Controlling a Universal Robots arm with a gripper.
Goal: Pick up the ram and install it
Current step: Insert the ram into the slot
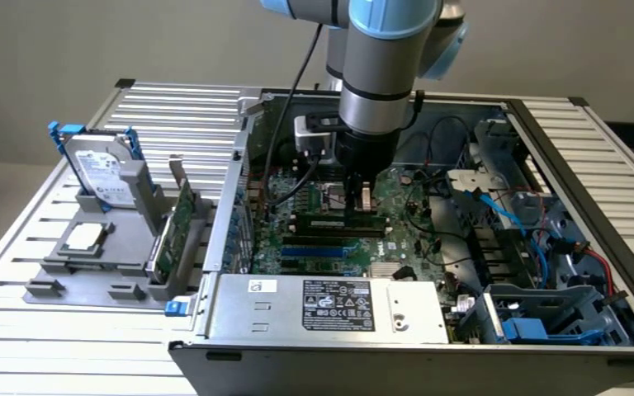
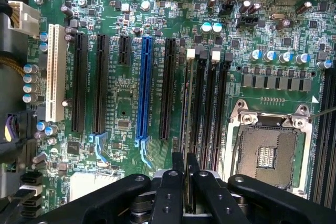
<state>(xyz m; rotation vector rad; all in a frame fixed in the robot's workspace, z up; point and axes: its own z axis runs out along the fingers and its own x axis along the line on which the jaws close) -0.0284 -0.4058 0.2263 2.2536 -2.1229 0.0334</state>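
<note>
My gripper (image 1: 361,200) reaches down into the open computer case (image 1: 581,165), over the motherboard's black memory slots (image 2: 210,108). It is shut on the ram (image 2: 185,129), a thin green stick that the wrist view shows edge-on, running between the two black fingers (image 2: 177,179). The ram lines up with the memory slot nearest the long black expansion slot (image 2: 168,87) and sits low at it; I cannot tell how deep it is seated. In the exterior view the ram (image 1: 333,220) is a dark green strip just under the fingers.
The bare CPU socket (image 2: 268,153) lies beside the memory slots, and a blue expansion slot (image 2: 143,87) on their other side. At the exterior view's left, a grey stand (image 1: 86,264) holds a hard drive (image 1: 108,177) and a tall green card (image 1: 179,223). The power supply (image 1: 328,305) lies along part of the case's near edge.
</note>
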